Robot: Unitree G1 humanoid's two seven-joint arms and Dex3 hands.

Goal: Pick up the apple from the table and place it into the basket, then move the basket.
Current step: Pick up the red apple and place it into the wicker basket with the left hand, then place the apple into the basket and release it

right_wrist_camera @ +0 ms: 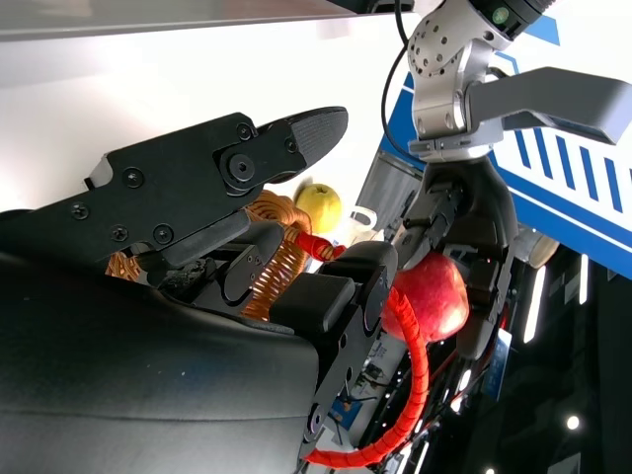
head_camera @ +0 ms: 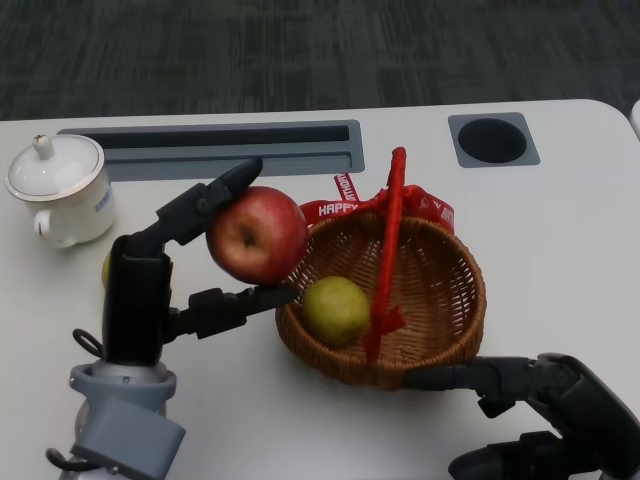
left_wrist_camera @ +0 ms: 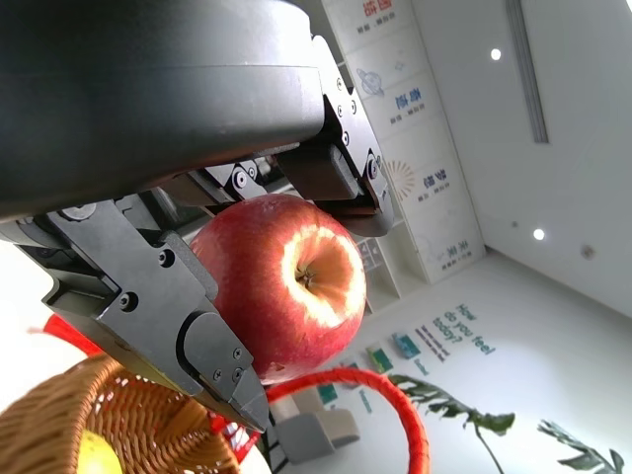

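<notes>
My left hand (head_camera: pixel 150 290) holds a red apple (head_camera: pixel 257 235) between thumb and fingers, lifted just above the left rim of the wicker basket (head_camera: pixel 455 300). The left wrist view shows the apple (left_wrist_camera: pixel 286 286) close up in the fingers (left_wrist_camera: pixel 148 286), over the basket (left_wrist_camera: pixel 109 415). The basket has a red handle (head_camera: pixel 390 240) and a red ribbon. A yellow-green fruit (head_camera: pixel 335 308) lies inside it. My right hand (head_camera: pixel 530 410) sits at the basket's near right side with fingers apart, one reaching along the base. The right wrist view shows the apple (right_wrist_camera: pixel 434 296) beyond the basket (right_wrist_camera: pixel 267 272).
A white lidded mug (head_camera: pixel 60 190) stands at the far left. A grey recessed slot (head_camera: pixel 220 150) and a round dark hole (head_camera: pixel 492 140) lie along the table's back. Something yellow-green (head_camera: pixel 105 268) peeks out behind my left hand.
</notes>
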